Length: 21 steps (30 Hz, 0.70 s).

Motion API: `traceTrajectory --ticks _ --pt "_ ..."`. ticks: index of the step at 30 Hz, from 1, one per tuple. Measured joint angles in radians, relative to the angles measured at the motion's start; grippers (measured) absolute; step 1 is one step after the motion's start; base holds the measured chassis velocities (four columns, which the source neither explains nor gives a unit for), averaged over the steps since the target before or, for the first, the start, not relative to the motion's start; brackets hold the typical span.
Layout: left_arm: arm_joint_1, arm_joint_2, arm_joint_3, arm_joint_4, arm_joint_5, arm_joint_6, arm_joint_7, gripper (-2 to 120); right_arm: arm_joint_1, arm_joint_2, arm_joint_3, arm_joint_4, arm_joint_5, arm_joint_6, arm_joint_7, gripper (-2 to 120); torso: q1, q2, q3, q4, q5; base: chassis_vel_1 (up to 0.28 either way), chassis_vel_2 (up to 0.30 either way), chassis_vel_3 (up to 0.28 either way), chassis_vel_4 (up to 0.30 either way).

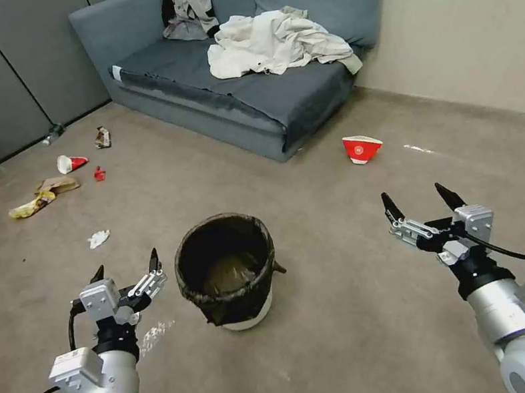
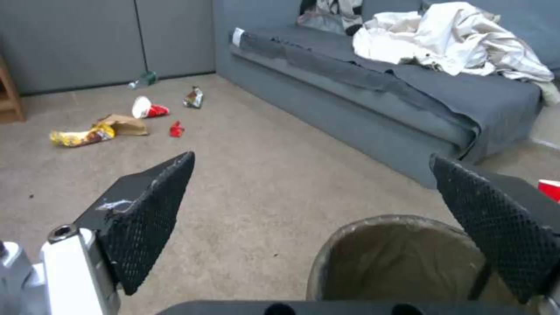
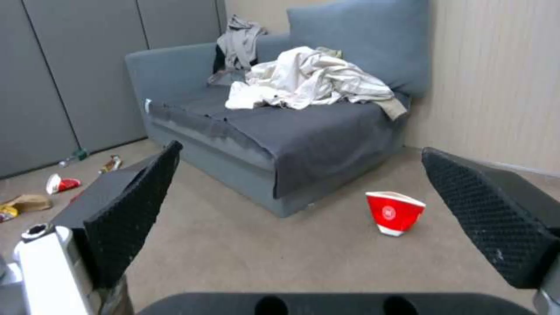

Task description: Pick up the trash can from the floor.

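Note:
The trash can, a small white bin with a dark crinkled liner over its rim, stands upright on the beige carpet floor in the middle of the head view. My left gripper hovers open just left of it, apart from the rim. In the left wrist view the can's rim shows near one of the black fingers, gripper wide open. My right gripper hangs open well to the right of the can, nothing between its fingers; in its wrist view the gripper frames the carpet.
A grey sofa with heaped white cloth stands behind. A red-and-white paper bowl lies on its side at right. Wrappers and a cup litter the far left; a crumpled tissue and clear plastic lie near the left arm.

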Motion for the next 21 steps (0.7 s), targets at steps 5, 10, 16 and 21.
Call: traceTrajectory --ticks 5,10,16,21 --pt "-0.035 0.028 0.003 0.024 -0.042 0.051 -0.021 100 0.005 0.000 0.000 -0.005 -0.034 0.020 -0.007 100 0.000 0.000 0.000 0.0003 0.0000 -0.069 0.056 0.059 -0.046" --pt "-0.103 0.093 0.030 0.082 -0.172 0.156 -0.095 100 0.001 -0.003 0.000 -0.002 -0.036 0.024 -0.008 100 0.000 0.000 0.000 0.0000 0.0000 0.000 0.000 0.000 0.000" --pt "-0.174 0.162 0.070 0.166 -0.365 0.270 -0.206 100 -0.009 -0.005 0.003 0.004 -0.036 0.028 -0.008 100 0.000 0.000 0.000 -0.0001 -0.0001 0.000 0.000 0.000 0.000" --pt "-0.256 0.217 0.112 0.282 -0.441 0.323 -0.270 100 -0.017 0.001 0.010 0.009 -0.036 0.031 -0.006 100 0.000 0.000 0.000 -0.0001 -0.0004 0.000 0.000 0.000 0.000"
